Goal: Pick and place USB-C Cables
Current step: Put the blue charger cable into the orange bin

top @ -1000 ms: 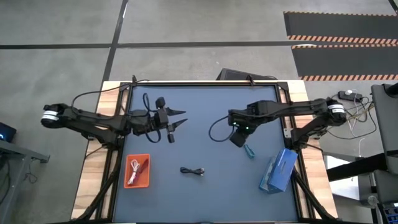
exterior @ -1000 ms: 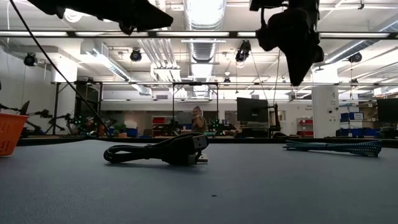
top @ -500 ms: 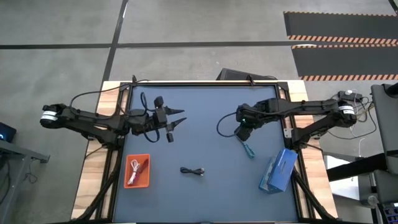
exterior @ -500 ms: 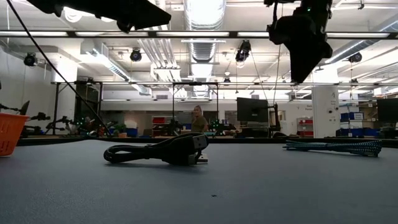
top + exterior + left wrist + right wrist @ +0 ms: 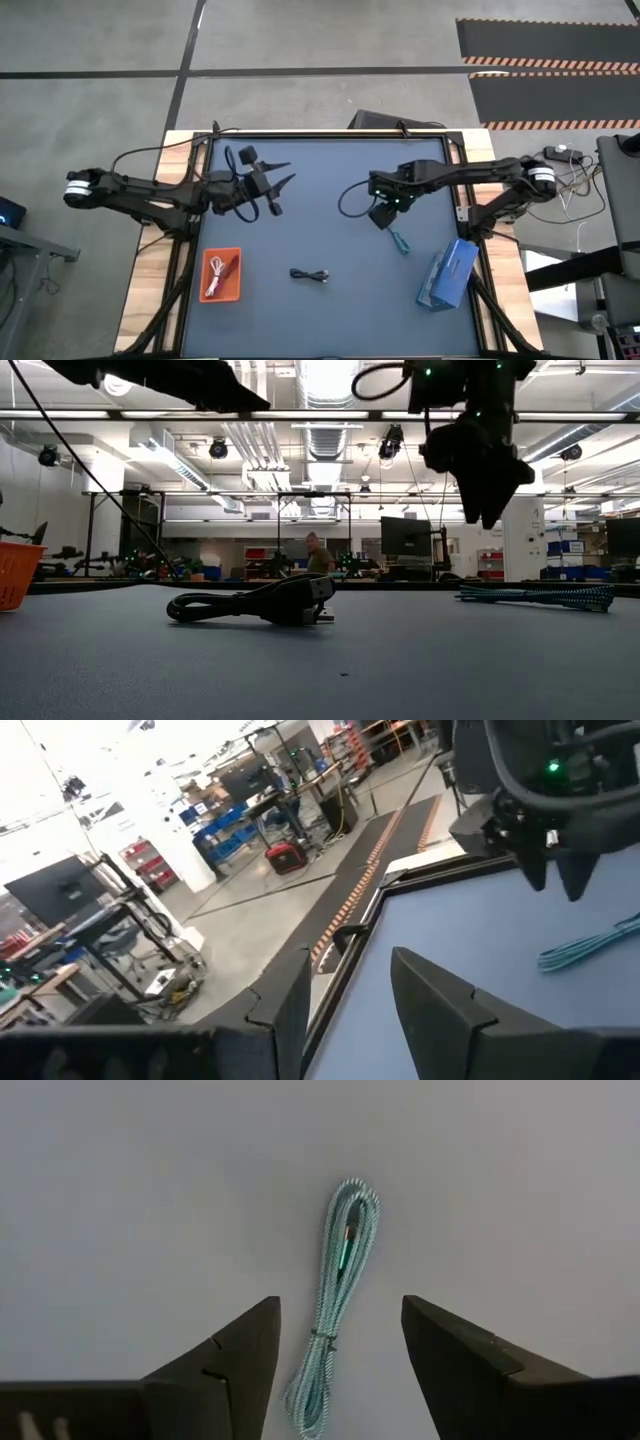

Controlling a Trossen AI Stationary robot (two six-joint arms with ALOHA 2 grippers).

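Note:
A teal-blue USB-C cable (image 5: 335,1302) lies bundled on the blue table mat, also seen in the high view (image 5: 400,241). My right gripper (image 5: 340,1330) hovers above it, pointing down and open, with one finger to either side of the cable and clear of it (image 5: 385,217). A black cable (image 5: 310,275) lies coiled near the front middle (image 5: 260,605). White and magenta-pink cables lie in the orange tray (image 5: 236,252) at the front left. My left gripper (image 5: 285,172) hangs open and empty over the far left of the mat.
A flat blue box (image 5: 448,273) lies at the front right, close to the teal cable. The right arm's black wiring (image 5: 350,200) loops over the middle of the mat. A person (image 5: 312,552) stands in the room far behind the table.
My right gripper has swung slightly right, then back left, and come down a little over the teal cable. My left gripper has shifted a little toward the far edge. The cables have stayed where they were.

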